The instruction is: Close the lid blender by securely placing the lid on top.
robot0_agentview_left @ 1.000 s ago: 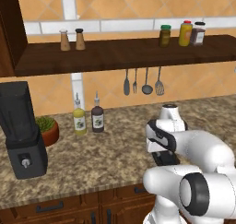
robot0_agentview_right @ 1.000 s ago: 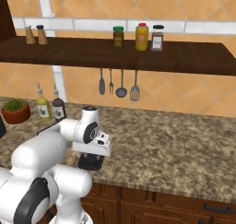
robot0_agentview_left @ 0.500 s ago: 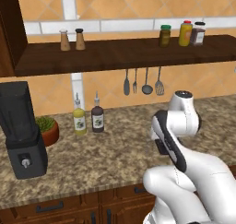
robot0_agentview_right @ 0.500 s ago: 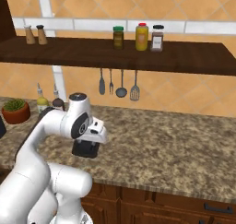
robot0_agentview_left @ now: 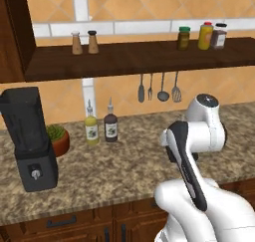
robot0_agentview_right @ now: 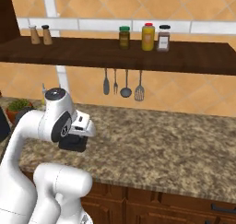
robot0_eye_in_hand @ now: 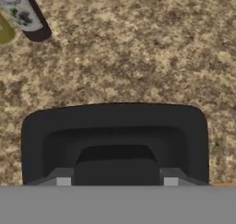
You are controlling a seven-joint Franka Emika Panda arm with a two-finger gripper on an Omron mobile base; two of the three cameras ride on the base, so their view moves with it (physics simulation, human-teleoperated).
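Observation:
The blender [robot0_agentview_left: 30,141] stands at the left end of the counter, a dark grey base with a round knob and a tapered black jar open at the top. Its edge shows as a dark sliver [robot0_agentview_right: 2,124] in the right base view. The lid [robot0_eye_in_hand: 115,135], a flat black squarish slab with rounded corners, hangs above the counter. My gripper [robot0_eye_in_hand: 116,179] is shut on it. In the right base view the white hand [robot0_agentview_right: 73,142] hovers over the counter, well to the right of the blender. In the left base view the hand [robot0_agentview_left: 172,154] is mostly hidden by my arm.
A dark sauce bottle [robot0_agentview_left: 110,126] and a yellow oil bottle [robot0_agentview_left: 91,128] stand between the blender and my hand, with a potted plant [robot0_agentview_left: 57,139] beside the blender. A wooden shelf [robot0_agentview_left: 139,57] with jars runs overhead. Utensils [robot0_agentview_left: 162,86] hang on the wall.
My arm has reared up, its wrist joint rising high above the counter. The hand with the lid has lifted a little and shifted slightly towards the blender side. The grip is unchanged.

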